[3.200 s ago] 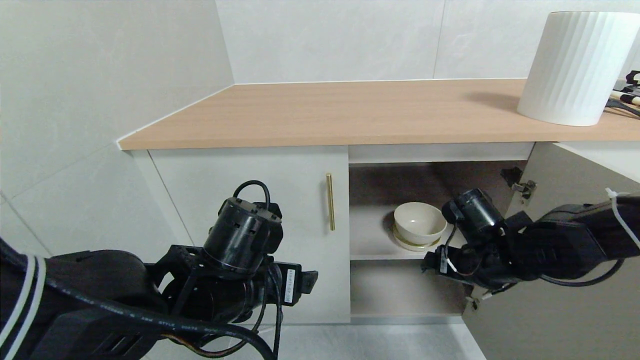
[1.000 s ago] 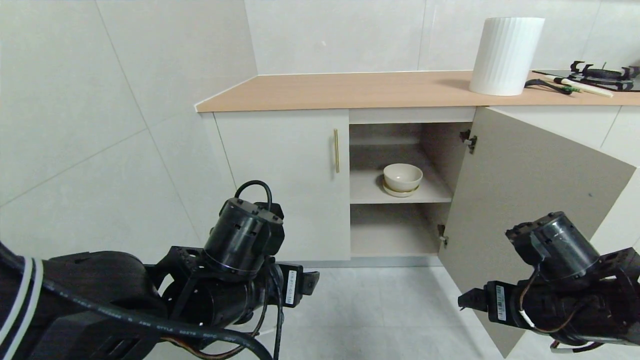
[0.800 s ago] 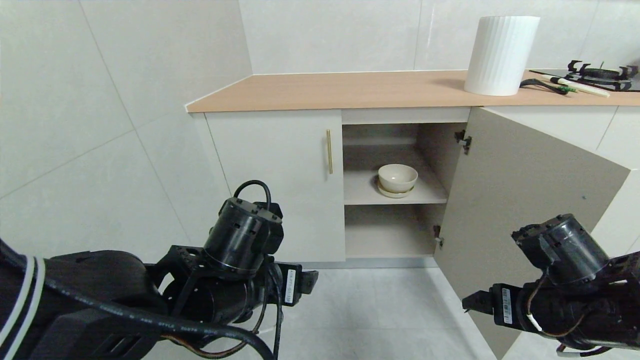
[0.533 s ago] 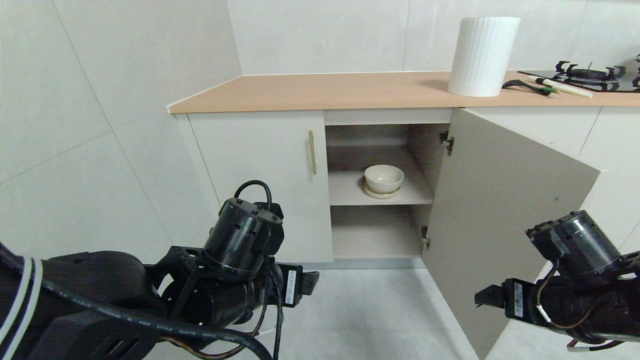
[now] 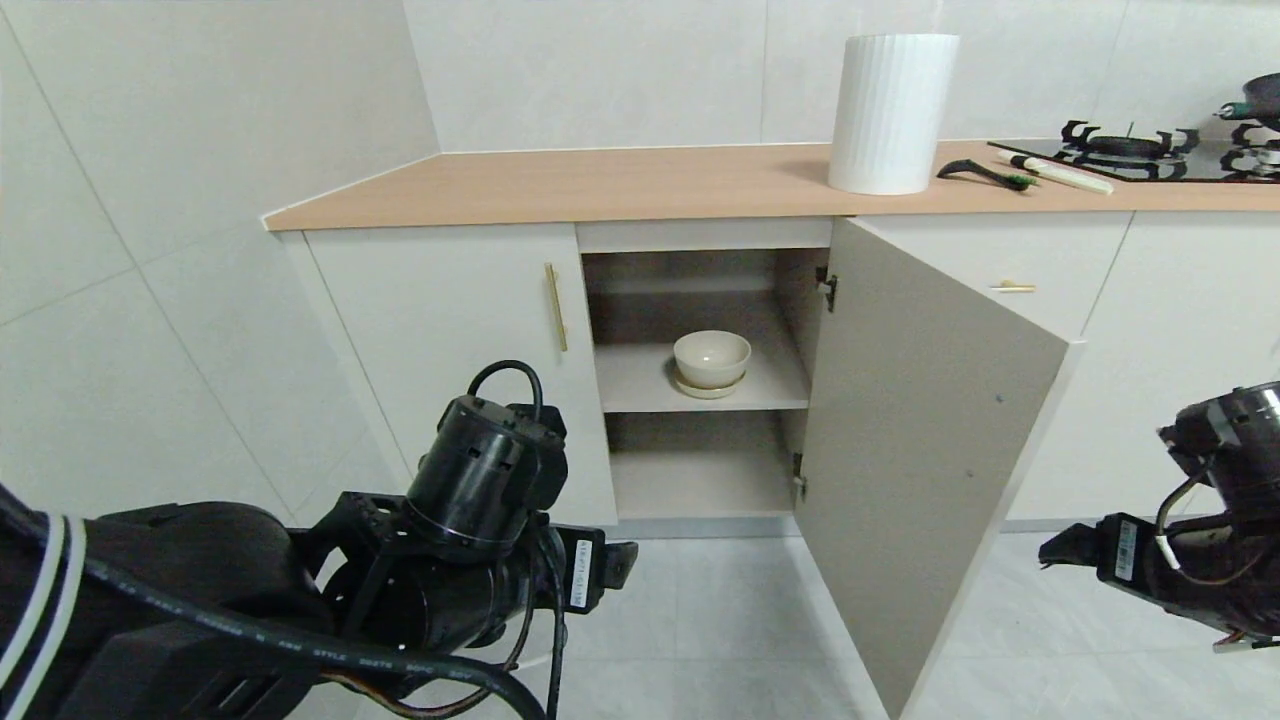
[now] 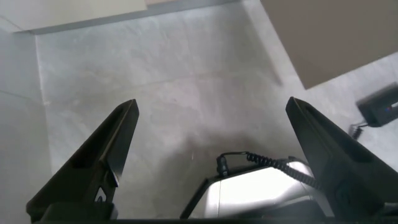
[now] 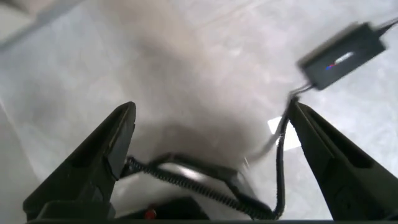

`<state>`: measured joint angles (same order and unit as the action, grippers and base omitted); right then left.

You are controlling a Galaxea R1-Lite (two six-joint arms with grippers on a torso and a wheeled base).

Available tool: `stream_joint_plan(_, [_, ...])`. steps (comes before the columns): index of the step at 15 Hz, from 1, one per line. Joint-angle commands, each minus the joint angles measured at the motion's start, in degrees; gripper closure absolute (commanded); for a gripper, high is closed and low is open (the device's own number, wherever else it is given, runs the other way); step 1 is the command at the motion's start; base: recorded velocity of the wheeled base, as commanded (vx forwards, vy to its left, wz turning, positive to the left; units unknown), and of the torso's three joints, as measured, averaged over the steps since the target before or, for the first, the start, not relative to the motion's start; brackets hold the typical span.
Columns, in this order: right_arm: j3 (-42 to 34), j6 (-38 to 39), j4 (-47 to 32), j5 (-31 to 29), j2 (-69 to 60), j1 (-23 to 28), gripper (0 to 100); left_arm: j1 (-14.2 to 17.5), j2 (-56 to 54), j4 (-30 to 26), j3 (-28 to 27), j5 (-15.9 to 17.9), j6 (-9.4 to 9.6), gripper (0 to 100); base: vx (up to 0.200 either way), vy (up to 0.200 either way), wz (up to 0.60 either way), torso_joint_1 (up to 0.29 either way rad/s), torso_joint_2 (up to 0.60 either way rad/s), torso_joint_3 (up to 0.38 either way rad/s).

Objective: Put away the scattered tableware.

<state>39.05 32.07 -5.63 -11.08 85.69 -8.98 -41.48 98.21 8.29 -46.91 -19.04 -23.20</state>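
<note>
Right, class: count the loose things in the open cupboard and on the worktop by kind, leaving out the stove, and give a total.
Bowl: 1
Saucer, under the bowl: 1
White ribbed tub: 1
Kitchen tools: 2, a dark tool and a pale tool
Total: 5

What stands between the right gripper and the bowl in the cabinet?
In the head view, the open cabinet door stands between the right gripper and the bowl; its edge juts out toward the robot.
</note>
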Motion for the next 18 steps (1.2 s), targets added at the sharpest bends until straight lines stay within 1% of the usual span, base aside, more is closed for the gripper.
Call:
stream_joint_plan(1, [1.38, -2.01, -0.08, 1.15, -2.63, 6.26, 0, 0.09, -0.03, -0.03, -0.02, -0.03, 0.0, 0, 0.0, 0.0, 0.0, 0.0, 0.0, 0.0])
stream_joint_plan(3, [4.37, -3.25, 0.01, 1.41, -1.84, 11.36, 0, 0.09, -0.12, -0.03, -0.02, -0.03, -0.09, 0, 0.0, 0.0, 0.0, 0.0, 0.0, 0.0])
stream_joint_plan(5, [7.18, -3.16, 0.8, 3.7, 0.8, 12.76, 0, 0.09, -0.21, 0.06, -0.02, -0.03, -0.09, 0, 0.0, 0.0, 0.0, 0.0, 0.0, 0.0])
stream_joint_plan(6, [9.73, -2.98, 1.5, 4.58, 3.78, 13.03, 0, 0.09, -0.21, 0.15, 0.33, -0.03, -0.18, 0, 0.0, 0.0, 0.0, 0.0, 0.0, 0.0])
stream_joint_plan(7, [10.96, -2.89, 1.94, 4.58, 5.37, 13.03, 0, 0.26, -0.56, 0.24, 0.59, -0.03, -0.18, 0, 0.0, 0.0, 0.0, 0.0, 0.0, 0.0])
stream_joint_plan(9, [14.83, -2.72, 4.58, 5.02, 11.17, 12.85, 0, 2.02, -1.53, 0.32, 0.33, -0.03, -0.44, 0, 0.0, 0.0, 0.0, 0.0, 0.0, 0.0])
stream_joint_plan(10, [15.71, -2.72, 4.84, 5.02, 12.13, 12.76, 0, 2.37, -1.62, 0.32, 0.33, -0.03, -0.44, 0, 0.0, 0.0, 0.0, 0.0, 0.0, 0.0])
stream_joint_plan(11, [18.35, -2.72, 5.28, 5.37, 15.3, 12.68, 0, 3.08, -1.79, 1.03, 0.5, -0.03, -0.44, 0, 0.0, 0.0, 0.0, 0.0, 0.0, 0.0])
stream_joint_plan(13, [21.25, -2.72, 5.28, 6.34, 18.02, 12.5, 0, 3.08, -1.79, 1.55, 0.59, -0.65, -0.44, 0, 0.0, 0.0, 0.0, 0.0, 0.0, 0.0])
stream_joint_plan(15, [23.09, -2.63, 5.28, 7.04, 20.48, 10.83, 0, 3.16, -1.18, 1.47, 1.21, -2.84, -0.18, 0, 0.0, 0.0, 0.0, 0.0, 0.0, 0.0])
stream_joint_plan(18, [23.8, -0.96, 5.63, 8.09, 21.8, 7.23, 0, 3.16, -1.35, 2.61, 1.65, -3.19, 0.08, 0, 0.0, 0.0, 0.0, 0.0, 0.0, 0.0])
